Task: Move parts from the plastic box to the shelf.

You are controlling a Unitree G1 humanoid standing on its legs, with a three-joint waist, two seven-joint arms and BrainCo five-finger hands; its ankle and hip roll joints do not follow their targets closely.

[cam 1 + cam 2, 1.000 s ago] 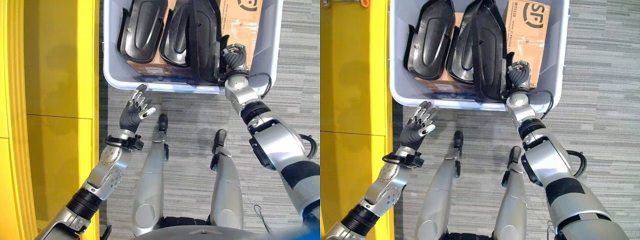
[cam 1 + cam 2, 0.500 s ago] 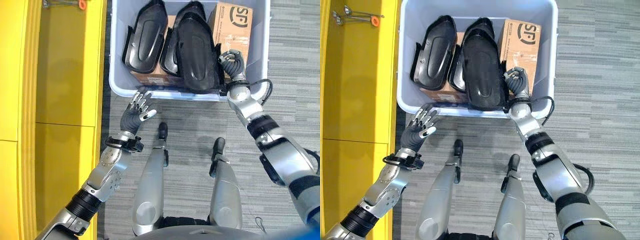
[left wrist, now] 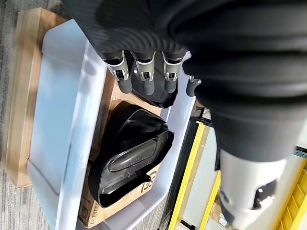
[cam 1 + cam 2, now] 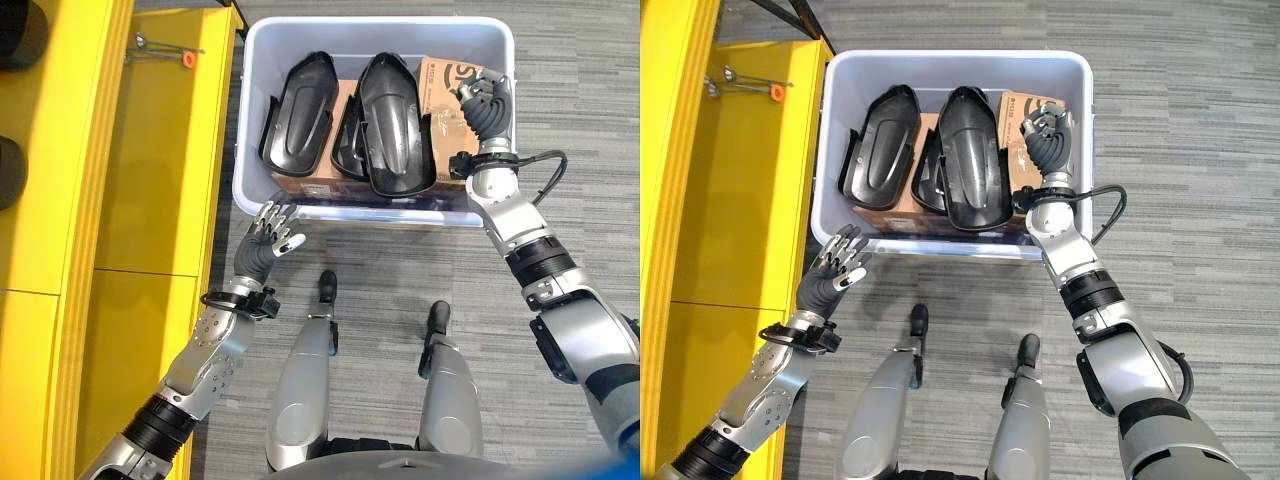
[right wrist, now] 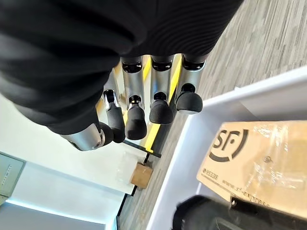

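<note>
One plastic box [image 4: 830, 180] holds three black moulded parts [image 4: 880, 150], one of them half hidden between the others, and two cardboard cartons [image 4: 1025, 125], beside one yellow shelf [image 4: 730, 180].

Plastic box [image 4: 262, 120]: pale grey-blue, open top, on floor beside yellow shelf [image 4: 150, 140]. Inside: 3 black moulded parts [image 4: 300, 120] [image 4: 392, 125], side by side, resting on cardboard boxes [image 4: 445, 82].

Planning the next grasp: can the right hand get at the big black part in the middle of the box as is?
Probably yes. The right hand hovers in the plastic box over the cardboard carton, right beside the middle black part, which lies on top uncovered.
</note>
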